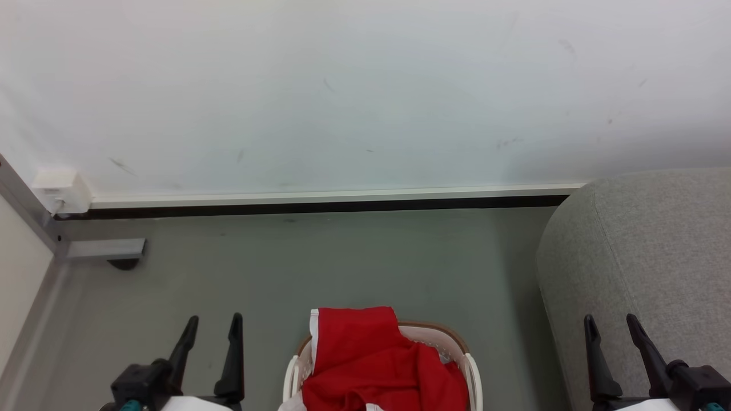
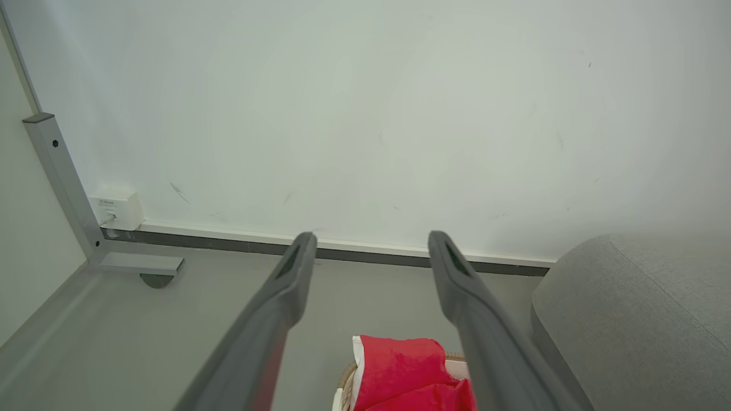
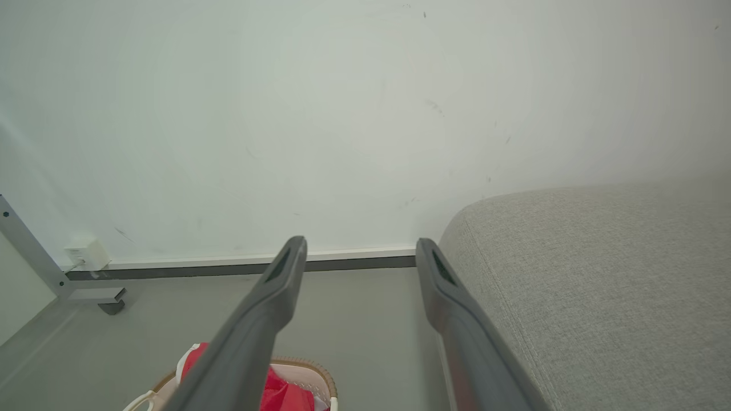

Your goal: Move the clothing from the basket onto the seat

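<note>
Red clothing [image 1: 377, 362] with a white trim band is heaped in the cream basket [image 1: 473, 371] at the bottom middle of the head view, spilling over its far rim. The grey seat [image 1: 645, 257] rises at the right. My left gripper [image 1: 214, 322] stands open at the lower left, apart from the basket. My right gripper [image 1: 611, 322] stands open at the lower right, in front of the seat. In the left wrist view the clothing [image 2: 400, 365] lies low between my open left gripper's [image 2: 371, 242] fingers. In the right wrist view the basket [image 3: 320, 379], the clothing [image 3: 285, 394] and the seat [image 3: 599, 285] flank my open right gripper [image 3: 360, 248].
A white wall [image 1: 365, 91] with a dark baseboard [image 1: 320, 206] closes the far side. A grey metal frame leg with a foot [image 1: 103, 251] and a small white box [image 1: 60, 188] stand at the left. Grey floor [image 1: 320, 268] lies between basket and wall.
</note>
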